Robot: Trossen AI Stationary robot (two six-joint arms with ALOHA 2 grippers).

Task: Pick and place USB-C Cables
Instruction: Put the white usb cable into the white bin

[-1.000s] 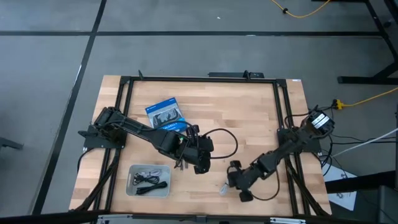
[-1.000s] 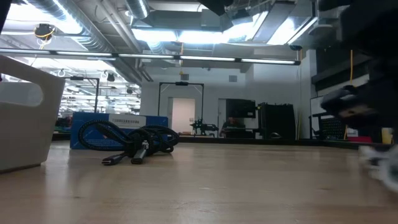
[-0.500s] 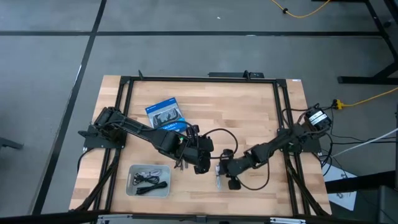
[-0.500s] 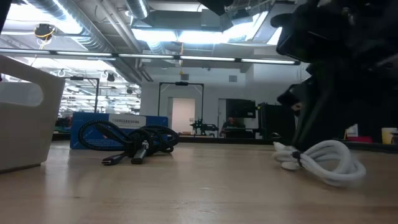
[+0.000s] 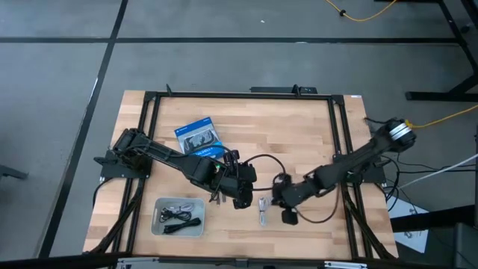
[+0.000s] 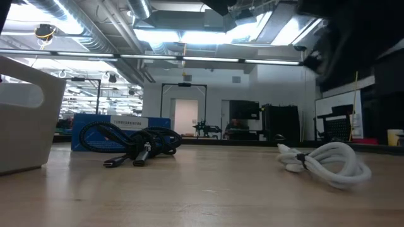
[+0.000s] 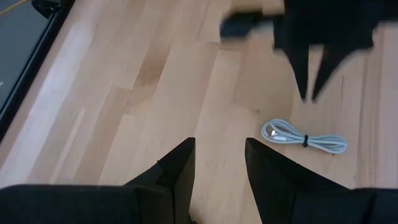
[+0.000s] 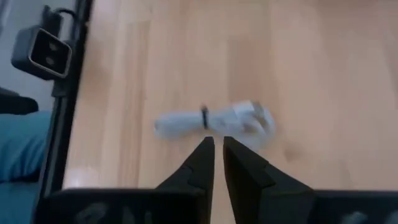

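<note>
A white USB-C cable bundle (image 5: pixel 263 210) lies flat on the wood table between my two grippers; it also shows in the low view (image 6: pixel 325 164), the left wrist view (image 7: pixel 305 138) and the right wrist view (image 8: pixel 214 120). My right gripper (image 5: pixel 281 202) hangs just above and beside it, fingers (image 8: pixel 214 146) a narrow gap apart, touching nothing. My left gripper (image 5: pixel 243 197) is open and empty (image 7: pixel 217 149), left of the cable. A black cable bundle (image 6: pixel 136 144) lies on the table in front of the blue box (image 6: pixel 120 129). Several more cables (image 5: pixel 178 217) lie in the grey bin (image 5: pixel 158 205).
The blue retail box (image 5: pixel 198 135) lies at the table's far left, partly under my left arm. The grey bin stands by the near edge, left of centre (image 6: pixel 25 120). A black frame (image 5: pixel 239 95) runs around the table. Bare wood lies at the far right.
My right gripper has carried the white cable from the near right toward the table's left, and the cable has come to lie on the wood. The gripper has then risen and drawn back a little to the right, off the cable.
</note>
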